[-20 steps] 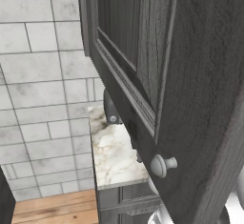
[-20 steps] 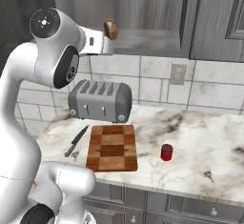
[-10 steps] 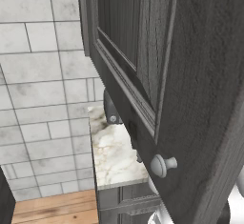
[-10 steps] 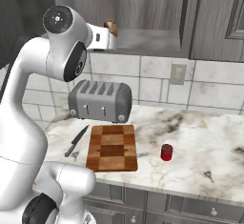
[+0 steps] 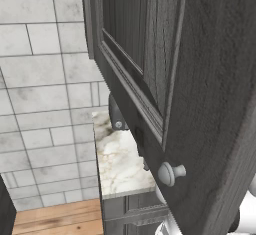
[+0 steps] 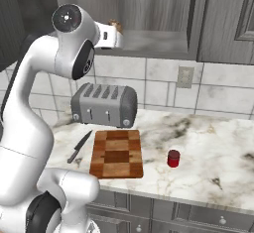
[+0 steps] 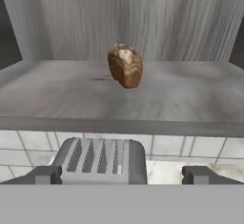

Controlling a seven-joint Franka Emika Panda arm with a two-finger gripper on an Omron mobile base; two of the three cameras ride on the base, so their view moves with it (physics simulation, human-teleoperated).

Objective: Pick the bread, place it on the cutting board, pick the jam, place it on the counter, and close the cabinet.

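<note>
Closest in the left base view hangs the open cabinet door (image 5: 200, 79), dark grey wood grain with a round pale knob (image 5: 170, 173), swung out so far that it blocks most of the scene behind it. Past its edge only a narrow strip of marbled counter (image 5: 120, 164) and the grey-white tiled wall (image 5: 45, 109) can be seen.

The right base view gives the wider picture. The white arm (image 6: 34, 128) rises at the left and bends up toward the cabinet opening. On the counter (image 6: 208, 147) in front of it lies the checkered wooden cutting board (image 6: 117, 153), bare, with a black-handled knife (image 6: 79, 146) just to its left and a small red jar (image 6: 173, 158) to its right, apart from it. A grey four-slot toaster (image 6: 104, 105) stands behind the board against the wall.

The hand view looks straight into the cabinet (image 7: 124, 18). The gripper (image 7: 124, 174) has its two dark fingertips (image 7: 45, 174) spread wide at the bottom, holding nothing. The toaster's top shows between them, lower down. Beyond, on the grey cabinet shelf (image 7: 57, 94), sits the bread (image 7: 125, 66), a small brown chunk, well short of the fingers. In the right base view the bread (image 6: 115, 25) peeks out just behind the hand.
</note>
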